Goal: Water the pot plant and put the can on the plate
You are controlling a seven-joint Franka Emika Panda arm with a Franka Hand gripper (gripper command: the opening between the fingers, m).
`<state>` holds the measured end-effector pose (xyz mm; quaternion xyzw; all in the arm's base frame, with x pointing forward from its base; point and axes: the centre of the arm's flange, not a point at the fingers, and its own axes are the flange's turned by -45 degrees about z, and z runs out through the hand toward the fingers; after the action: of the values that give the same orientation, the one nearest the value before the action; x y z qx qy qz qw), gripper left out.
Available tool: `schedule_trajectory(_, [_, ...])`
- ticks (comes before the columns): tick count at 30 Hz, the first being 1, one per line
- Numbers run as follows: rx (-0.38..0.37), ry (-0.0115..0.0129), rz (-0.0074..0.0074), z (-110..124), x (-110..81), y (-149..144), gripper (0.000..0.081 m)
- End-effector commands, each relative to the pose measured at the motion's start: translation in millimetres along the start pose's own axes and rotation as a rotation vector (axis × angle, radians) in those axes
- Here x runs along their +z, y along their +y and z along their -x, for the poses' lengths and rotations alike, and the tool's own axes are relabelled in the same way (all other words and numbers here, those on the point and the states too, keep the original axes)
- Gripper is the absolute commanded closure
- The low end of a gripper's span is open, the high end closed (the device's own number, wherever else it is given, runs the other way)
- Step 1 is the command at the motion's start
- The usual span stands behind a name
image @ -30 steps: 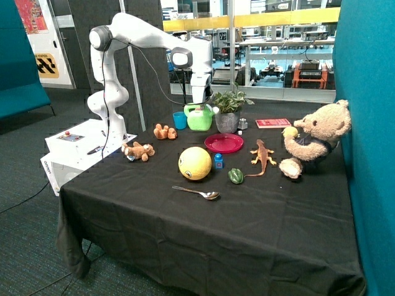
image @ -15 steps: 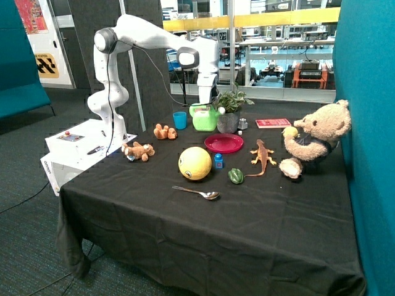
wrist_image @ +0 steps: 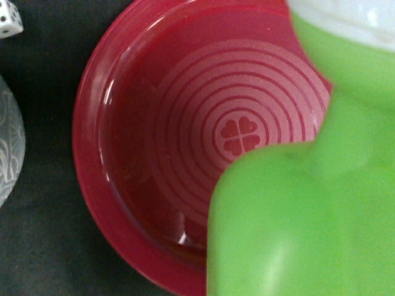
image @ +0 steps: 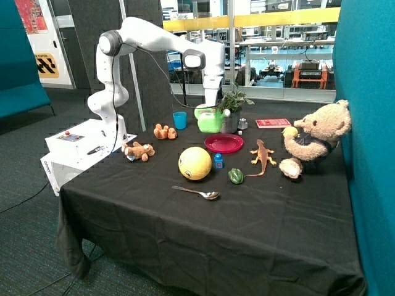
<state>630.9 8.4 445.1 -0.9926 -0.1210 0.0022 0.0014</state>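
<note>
The bright green can (image: 211,121) hangs from my gripper (image: 214,107), which is shut on its top. The can is right beside the pot plant (image: 233,100), with its white-tipped spout in front of the grey pot (image: 231,123), clear of the leaves. The magenta plate (image: 223,143) lies on the black cloth just in front of the can and the pot. In the wrist view the can (wrist_image: 296,203) fills the near side and the plate (wrist_image: 154,148) with its ring pattern lies below it. The pot's edge (wrist_image: 7,148) shows at the side.
A blue cup (image: 179,119) and a small orange toy (image: 164,131) stand beside the can. A yellow ball (image: 195,163), spoon (image: 197,193), toy lizard (image: 262,155), red book (image: 273,123) and teddy bear (image: 313,138) share the table. A white die (wrist_image: 9,18) lies near the pot.
The arm has carried the can sideways away from the blue cup and up to the pot plant. The can's spout is clear of the leaves.
</note>
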Motion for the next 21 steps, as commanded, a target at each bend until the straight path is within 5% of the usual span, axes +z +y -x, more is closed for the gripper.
schedule_trajectory(1, [0.003,0.0041,0.0033,-9.1,16.8,-1.2,0.0808])
schedule_trajectory(21, [-0.025,0.0040,0.0033,-30.6,43.5,-5.9,0.0808])
